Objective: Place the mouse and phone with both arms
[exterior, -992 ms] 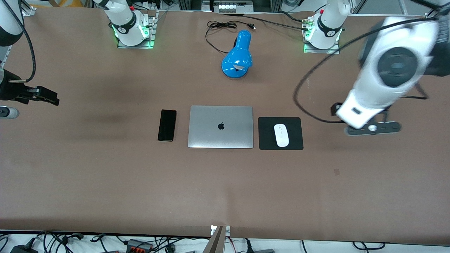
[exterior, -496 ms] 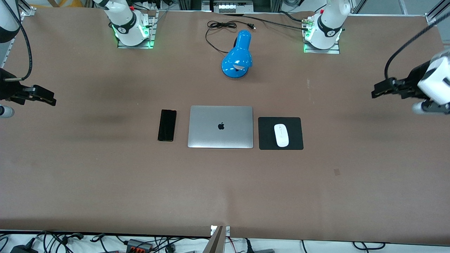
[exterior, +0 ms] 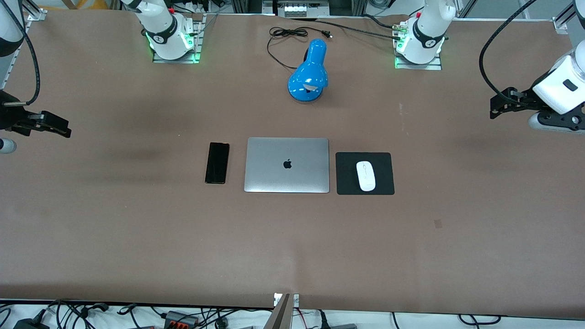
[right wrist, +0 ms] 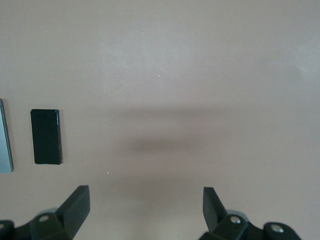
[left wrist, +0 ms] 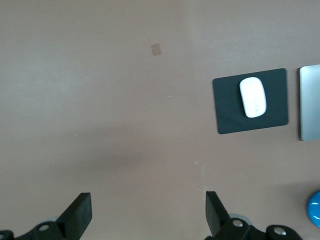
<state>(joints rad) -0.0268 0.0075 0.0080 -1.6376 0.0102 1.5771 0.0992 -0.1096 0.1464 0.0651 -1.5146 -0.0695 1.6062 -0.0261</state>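
The white mouse point(exterior: 366, 176) lies on a black square pad point(exterior: 347, 183) beside the closed silver laptop point(exterior: 286, 165), toward the left arm's end of the table; it also shows in the left wrist view point(left wrist: 253, 97). The black phone point(exterior: 217, 162) lies flat beside the laptop toward the right arm's end, and shows in the right wrist view point(right wrist: 46, 136). My left gripper point(exterior: 497, 106) is open and empty, up over bare table at the left arm's end point(left wrist: 148, 215). My right gripper point(exterior: 58, 128) is open and empty, up over bare table at the right arm's end point(right wrist: 145, 210).
A blue desk lamp point(exterior: 310, 73) with a black cable point(exterior: 281, 39) stands farther from the front camera than the laptop. The two arm bases point(exterior: 171, 39) point(exterior: 420, 43) stand along the table's edge farthest from the front camera. Brown table spreads around the laptop row.
The left arm swung away from beside the mouse pad out to its end of the table and rose. The right gripper stayed about where it was. Mouse and phone stayed put.
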